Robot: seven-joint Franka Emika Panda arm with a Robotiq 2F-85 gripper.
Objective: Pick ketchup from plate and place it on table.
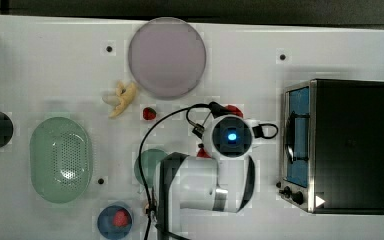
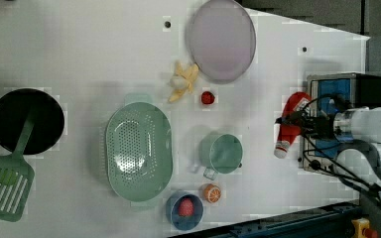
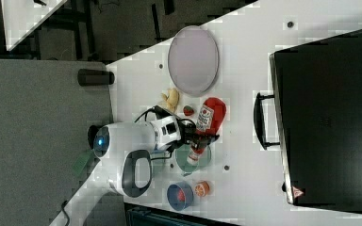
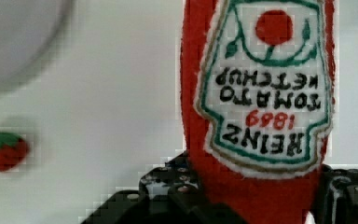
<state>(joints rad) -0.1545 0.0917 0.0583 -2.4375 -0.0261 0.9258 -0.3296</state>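
Now the ketchup (image 3: pixel 208 118) is held clamped in the gripper (image 3: pixel 199 138), off the plate (image 3: pixel 193 60), over the worktop (image 3: pixel 245 155) near a strawberry (image 3: pixel 188 110).

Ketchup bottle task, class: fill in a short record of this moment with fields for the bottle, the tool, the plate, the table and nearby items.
ketchup: red bottle, off the plate, held by the tool
tool: shut on the ketchup near its neck
plate: lilac-grey disc, nothing on it
table: white top, bottle above it beside the black oven
nearby: strawberry, green cup, banana
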